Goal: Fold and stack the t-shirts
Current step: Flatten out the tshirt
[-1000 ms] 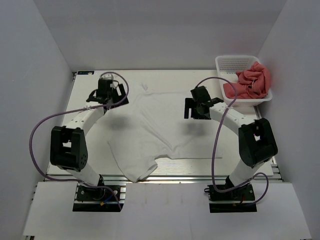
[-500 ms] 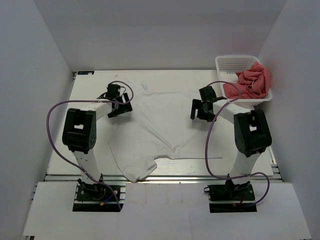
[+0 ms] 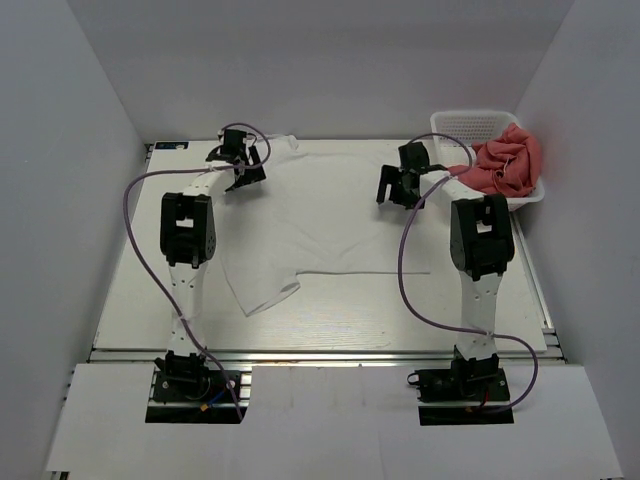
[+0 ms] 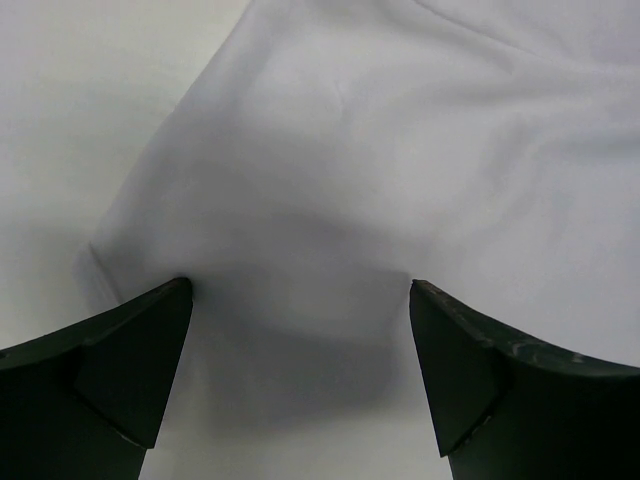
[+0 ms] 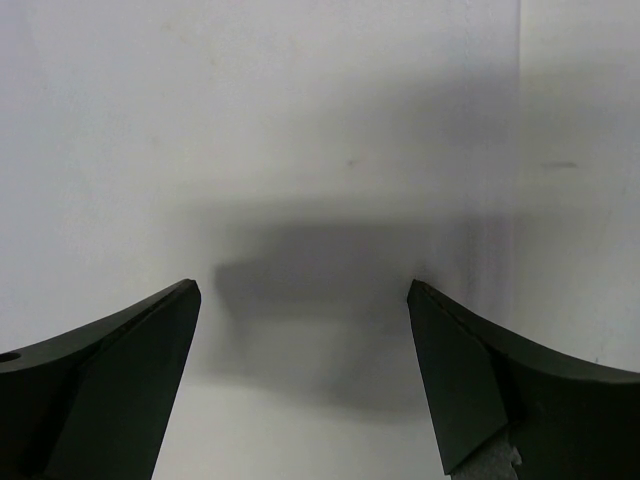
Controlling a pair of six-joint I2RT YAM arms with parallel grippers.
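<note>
The left end effector (image 4: 300, 295) hangs over the far-left corner of the white t-shirt (image 3: 330, 220), the right end effector (image 5: 300, 295) over its far-right edge; both gape empty, the shirt spread across the bench (image 3: 350, 320) between them.

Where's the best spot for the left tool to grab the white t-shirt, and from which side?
Its far-left corner, which lies flat with a free edge toward bare table. The open left tool is right over that cloth, so probably drop straight down and pinch the white t-shirt there.
</note>
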